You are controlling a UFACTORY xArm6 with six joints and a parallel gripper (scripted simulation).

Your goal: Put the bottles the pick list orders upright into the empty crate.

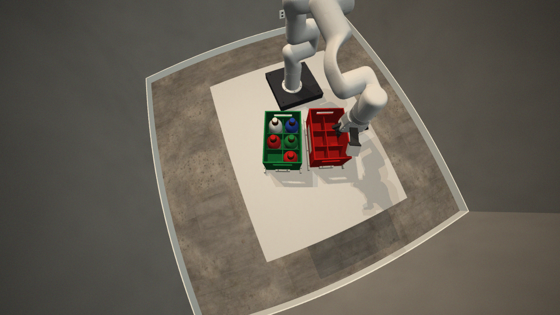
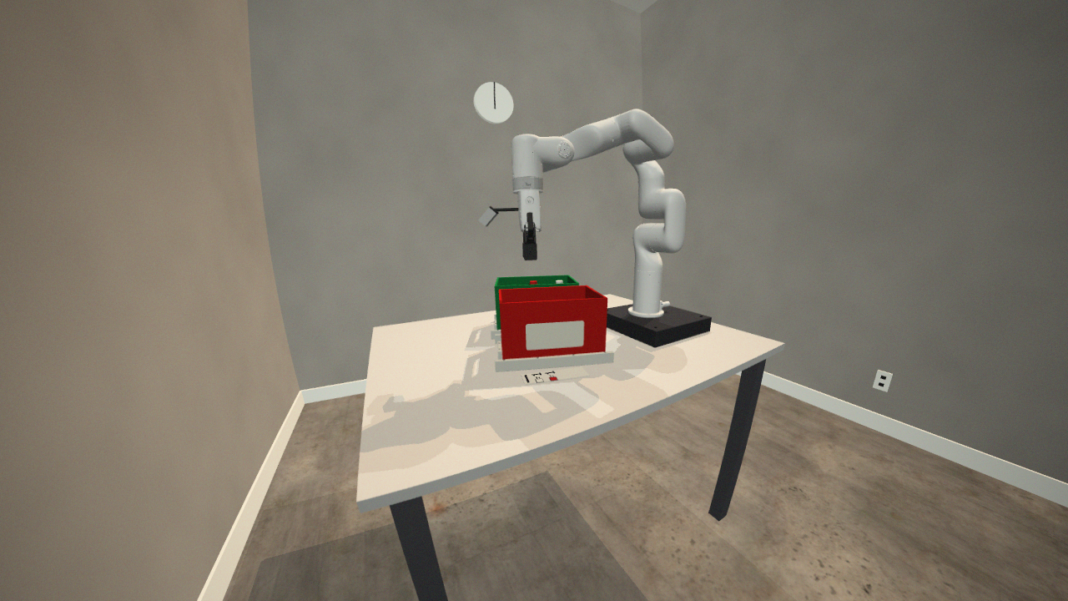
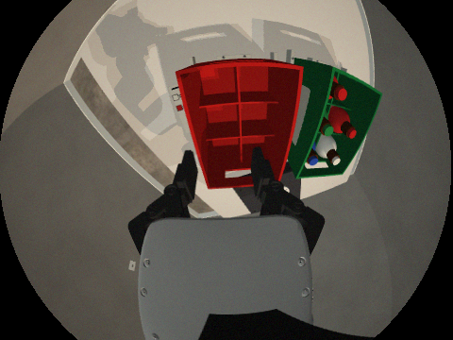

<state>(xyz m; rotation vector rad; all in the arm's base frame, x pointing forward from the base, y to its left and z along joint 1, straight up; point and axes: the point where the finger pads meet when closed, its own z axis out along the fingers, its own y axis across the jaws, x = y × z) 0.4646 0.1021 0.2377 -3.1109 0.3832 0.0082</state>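
We find the white six-joint arm (image 2: 647,186) standing on its square black base plate (image 1: 313,93) at the far end of the pale table top (image 2: 448,418). Its black two-fingered gripper (image 3: 222,178) hangs high above the red plastic crate (image 1: 328,156), over the crate's side away from the bottles. The fingers stand partly open, a moderate gap between them, and nothing is held.

The red plastic crate has six compartments, all without bottles. Just beside it stands the green plastic crate (image 1: 267,137), which carries five bottles, all upright: a white-bodied bottle (image 1: 275,125) and a blue-bodied bottle (image 1: 291,125) in the row nearest the base plate, a red-bodied bottle (image 1: 273,141) and a green-bodied bottle (image 1: 290,140) in the middle row, and a second red-bodied bottle (image 1: 290,156) in the near row. The remaining near compartment is vacant.

The paper pick list strip (image 2: 541,377) lies flat on the table just beside the red crate, on the side away from the green crate. Its markings are too small for us to read.
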